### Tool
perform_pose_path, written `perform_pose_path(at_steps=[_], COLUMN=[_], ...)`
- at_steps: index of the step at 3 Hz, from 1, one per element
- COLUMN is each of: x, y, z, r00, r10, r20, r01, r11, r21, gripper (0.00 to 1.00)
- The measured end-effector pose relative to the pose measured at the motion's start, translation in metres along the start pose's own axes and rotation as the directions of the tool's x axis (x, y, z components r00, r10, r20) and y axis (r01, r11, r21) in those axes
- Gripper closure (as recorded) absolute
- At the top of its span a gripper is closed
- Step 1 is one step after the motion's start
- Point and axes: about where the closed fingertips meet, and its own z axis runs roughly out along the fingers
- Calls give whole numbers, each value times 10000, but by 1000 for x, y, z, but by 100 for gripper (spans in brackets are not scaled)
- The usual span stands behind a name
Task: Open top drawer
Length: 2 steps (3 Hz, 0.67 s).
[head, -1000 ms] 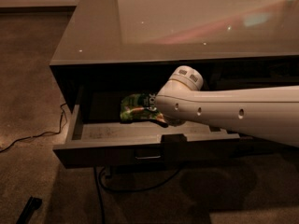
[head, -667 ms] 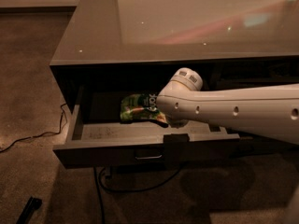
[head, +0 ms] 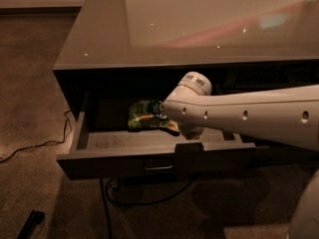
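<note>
— Where is the top drawer against the claw?
— The top drawer (head: 114, 166) is pulled well out from under the counter (head: 199, 29). Its dark front faces my camera and the grey floor shows inside. My claw (head: 188, 146) sits right at the upper edge of that front, touching it, just right of the metal pull (head: 158, 167). The white arm (head: 249, 116) comes in from the right, and its wrist (head: 195, 83) bends down over the open drawer.
— Claw open or closed? Holding anything?
— Closed; can't tell if it holds anything. I only see a dark block at the drawer's edge, below the wrist. Whether it is clamped on the front or just resting there, I can't say.
— Anything inside?
— One green snack bag (head: 144, 116) toward the back, just left of the wrist, its right end hidden by the arm.
— Change from a second ago?
— Barely any. The drawer is out as far as it was, the bag is in the same spot, and the claw is at the same place on the front edge. The wrist is maybe a touch further left, that's all.
— Any text or brand?
— The bag has green, yellow and red print, but I can't read a word of it.
— Rest of the scene?
— Brown floor (head: 30, 93), a thin cable (head: 35, 146) trailing at left, and a dark cable (head: 144, 203) looping under the drawer.
</note>
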Motion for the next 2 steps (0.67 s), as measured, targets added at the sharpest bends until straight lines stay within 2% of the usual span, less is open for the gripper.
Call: perform_pose_path(at_steps=[2], x=[24], y=[17], z=[-41], r00=[9948], r10=[-196], r20=[-1002], r01=[183], r11=[9997], r21=[-131], gripper=[100])
